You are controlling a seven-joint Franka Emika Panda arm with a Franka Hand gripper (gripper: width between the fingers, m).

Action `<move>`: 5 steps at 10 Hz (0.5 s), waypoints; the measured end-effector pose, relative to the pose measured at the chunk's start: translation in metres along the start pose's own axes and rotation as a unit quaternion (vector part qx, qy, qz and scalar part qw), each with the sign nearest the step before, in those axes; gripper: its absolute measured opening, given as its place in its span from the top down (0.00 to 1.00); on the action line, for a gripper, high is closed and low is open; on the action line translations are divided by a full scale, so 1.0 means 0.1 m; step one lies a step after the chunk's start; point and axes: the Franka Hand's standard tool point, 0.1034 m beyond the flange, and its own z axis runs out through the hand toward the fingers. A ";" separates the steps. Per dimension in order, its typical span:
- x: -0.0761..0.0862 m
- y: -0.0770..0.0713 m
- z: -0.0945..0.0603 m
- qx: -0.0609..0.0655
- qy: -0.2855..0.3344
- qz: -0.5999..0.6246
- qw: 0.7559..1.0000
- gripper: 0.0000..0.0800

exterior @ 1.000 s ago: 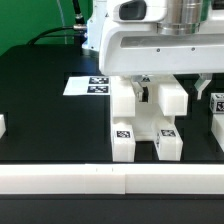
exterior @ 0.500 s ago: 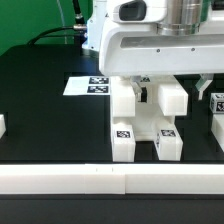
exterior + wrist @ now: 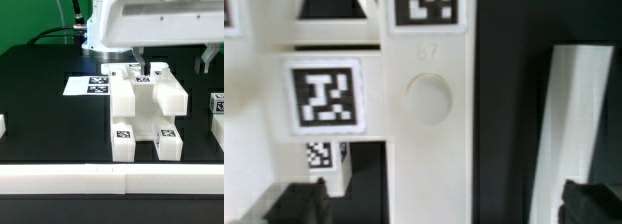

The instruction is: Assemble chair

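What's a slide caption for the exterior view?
Open gripper hovers above the white chair part on the black table.

The white arm [image 3: 150, 25] reaches in from above, wrist pointing straight down. Its tool [image 3: 172, 62] is wide open. The two dark fingers [image 3: 299, 203] are spread far apart.

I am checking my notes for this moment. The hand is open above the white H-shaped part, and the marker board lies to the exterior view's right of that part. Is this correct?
Not quite. The marker board lies to the exterior view's left of the H-shaped part, not to its right; the exterior view shows this. The rest holds: the hand is open above that part.
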 end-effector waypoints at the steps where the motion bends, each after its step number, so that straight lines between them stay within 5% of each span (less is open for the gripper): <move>1: -0.05 -0.04 -0.11 0.003 0.001 0.005 1.000 0.19; 3: -0.18 -0.24 -0.33 0.011 0.009 0.018 1.000 0.19; 5: -0.32 -0.52 -0.32 0.014 0.006 0.053 0.998 0.19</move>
